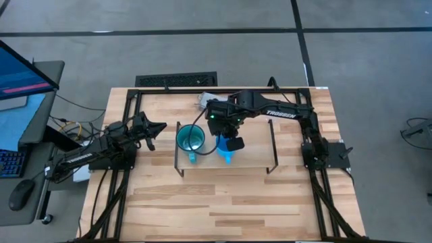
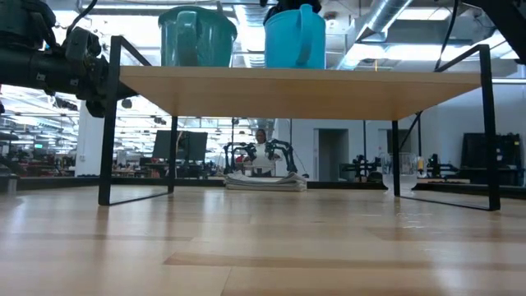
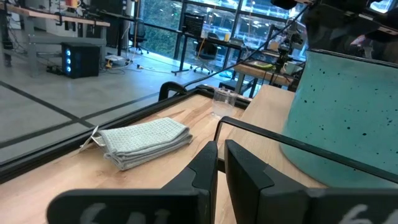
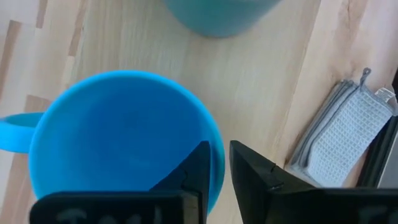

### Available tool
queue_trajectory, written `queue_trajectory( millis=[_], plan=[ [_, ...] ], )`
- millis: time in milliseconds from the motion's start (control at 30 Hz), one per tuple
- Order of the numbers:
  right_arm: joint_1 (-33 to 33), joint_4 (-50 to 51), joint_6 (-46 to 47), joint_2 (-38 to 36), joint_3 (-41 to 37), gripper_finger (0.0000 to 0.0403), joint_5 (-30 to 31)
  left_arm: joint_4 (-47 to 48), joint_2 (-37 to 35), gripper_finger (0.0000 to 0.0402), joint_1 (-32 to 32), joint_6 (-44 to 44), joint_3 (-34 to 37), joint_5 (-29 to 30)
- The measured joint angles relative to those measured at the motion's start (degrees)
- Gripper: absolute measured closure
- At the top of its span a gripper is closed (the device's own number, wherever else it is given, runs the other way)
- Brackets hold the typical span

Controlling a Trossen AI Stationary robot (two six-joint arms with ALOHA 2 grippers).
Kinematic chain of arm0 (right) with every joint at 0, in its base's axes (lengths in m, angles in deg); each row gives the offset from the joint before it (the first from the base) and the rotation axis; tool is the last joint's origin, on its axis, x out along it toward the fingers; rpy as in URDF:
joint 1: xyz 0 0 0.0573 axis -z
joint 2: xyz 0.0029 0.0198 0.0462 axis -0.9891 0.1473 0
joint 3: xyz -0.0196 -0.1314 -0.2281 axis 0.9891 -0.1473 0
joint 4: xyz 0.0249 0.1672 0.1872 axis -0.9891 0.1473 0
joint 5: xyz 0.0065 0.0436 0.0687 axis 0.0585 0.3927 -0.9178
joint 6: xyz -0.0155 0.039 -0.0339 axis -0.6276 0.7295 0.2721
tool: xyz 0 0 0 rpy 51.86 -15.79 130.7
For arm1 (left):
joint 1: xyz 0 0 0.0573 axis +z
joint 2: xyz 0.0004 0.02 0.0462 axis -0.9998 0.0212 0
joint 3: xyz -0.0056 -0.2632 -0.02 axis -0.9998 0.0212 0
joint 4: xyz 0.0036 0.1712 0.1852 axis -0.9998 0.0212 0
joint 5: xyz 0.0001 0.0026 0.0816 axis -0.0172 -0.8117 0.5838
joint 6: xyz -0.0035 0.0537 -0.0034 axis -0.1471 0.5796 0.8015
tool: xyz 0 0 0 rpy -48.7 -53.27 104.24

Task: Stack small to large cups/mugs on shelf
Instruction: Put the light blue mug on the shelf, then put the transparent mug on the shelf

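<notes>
While one clear cup [image 3: 222,101] sits aside, two mugs [image 1: 191,139] top one shelf [image 1: 253,152].

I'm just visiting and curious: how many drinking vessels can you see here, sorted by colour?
Teal mug: 1, on the shelf
Bright blue mug: 1, on the shelf beside the teal one
Clear cup: 1, on the table behind the shelf, near a folded grey cloth
Total: 3

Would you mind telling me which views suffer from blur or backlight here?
Low view: bright ceiling lights behind the shelf leave its legs dark. Right wrist view: the teal mug is a soft blur; the blue mug is sharper. Left wrist view: the clear cup reads faint.
</notes>
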Motion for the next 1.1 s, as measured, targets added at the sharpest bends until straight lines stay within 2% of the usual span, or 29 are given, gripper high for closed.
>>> queue_trajectory(
  millis=[233, 700, 867, 1100],
  plan=[
    [0.0, 0.1, 0.1, 0.0, 0.0, 0.0319, 3.0, 0.0, 0.0, 0.0382, 0.0, 0.0, 0.0, 0.0],
    [-0.8, 0.2, 1.0, -0.1, 0.0, 0.0316, 2.8, 0.0, 0.0, 0.0382, 0.0, 0.2, 0.0, 0.0],
    [-1.1, 0.2, 1.3, -0.1, 0.0, 0.0294, 2.8, 0.0, 0.0, 0.0382, 0.0, 0.2, 0.0, 0.0],
    [-1.1, 0.2, 1.4, -0.1, 0.1, 0.0241, 3.0, 0.0, 0.0, 0.0382, 0.0, 0.2, 0.0, 0.0]
  ],
)
